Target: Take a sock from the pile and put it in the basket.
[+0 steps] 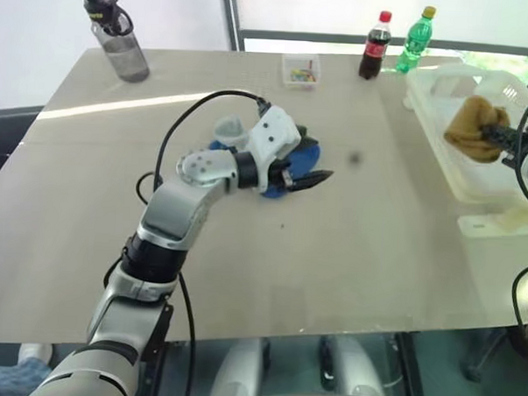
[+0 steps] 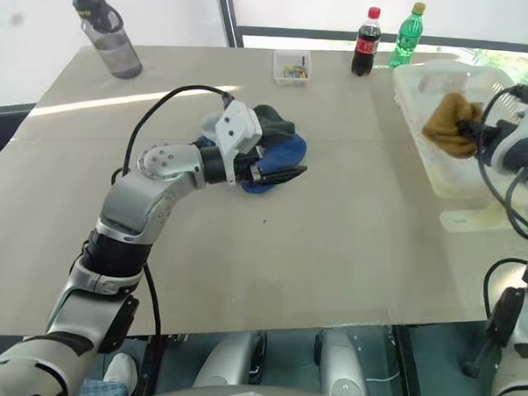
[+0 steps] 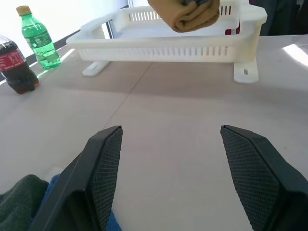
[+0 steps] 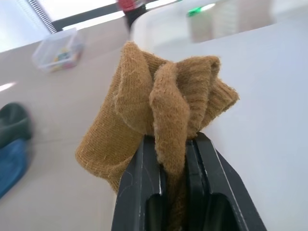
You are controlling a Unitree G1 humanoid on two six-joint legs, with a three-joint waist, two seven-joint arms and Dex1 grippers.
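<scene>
Right gripper [image 4: 174, 144] clamps mustard sock [image 4: 159, 130], seemingly over basket [image 3: 168, 45]; left gripper [image 3: 168, 180] wide, beside pile [image 2: 279, 146].

Along the far edge of the table [image 1: 349, 254] we are seeing a cola bottle [image 1: 375, 47] with a red cap and red label, standing upright, and just beside it a green soda bottle [image 1: 415, 40] with a yellow cap (the two are close together, though we cannot tell whether they are touching). A little way along the same edge a small clear box [image 1: 301, 71] of colourful bits is sitting. Well apart from these, at the far left corner, a grey water bottle [image 1: 118, 37] with a black lid and carry loop is standing upright.
</scene>
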